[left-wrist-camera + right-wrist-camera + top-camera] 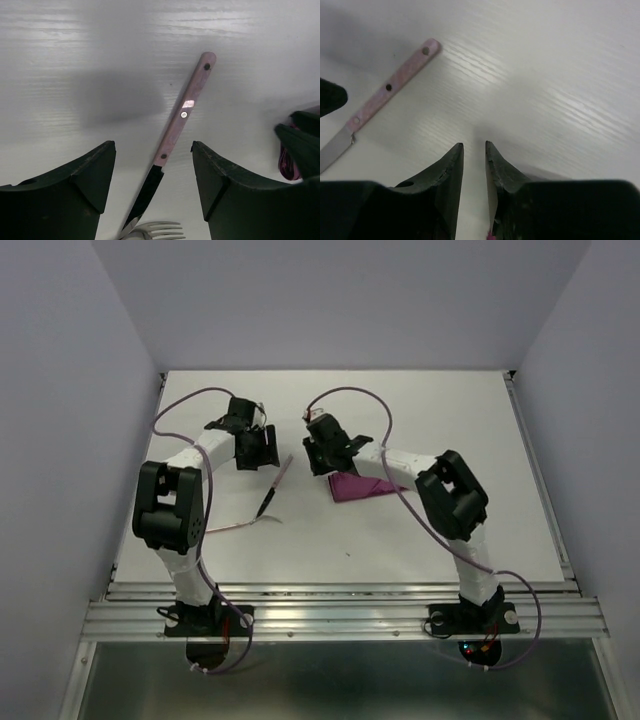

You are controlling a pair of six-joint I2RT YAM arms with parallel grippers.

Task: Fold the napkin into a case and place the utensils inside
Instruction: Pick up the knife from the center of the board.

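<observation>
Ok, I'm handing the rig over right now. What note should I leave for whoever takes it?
Left gripper: open, jaws wide, with the knife lying on the table between them, not gripped.
Right gripper: jaws nearly together at the far edge of the napkin; a grip on the cloth cannot be confirmed.
Things: napkin flat on the table, partly under the right arm. Knife and fork lie bare to its left, tines by the knife tip.
Done: napkin folded narrow.
Left: slip knife and fork inside the napkin.
</observation>
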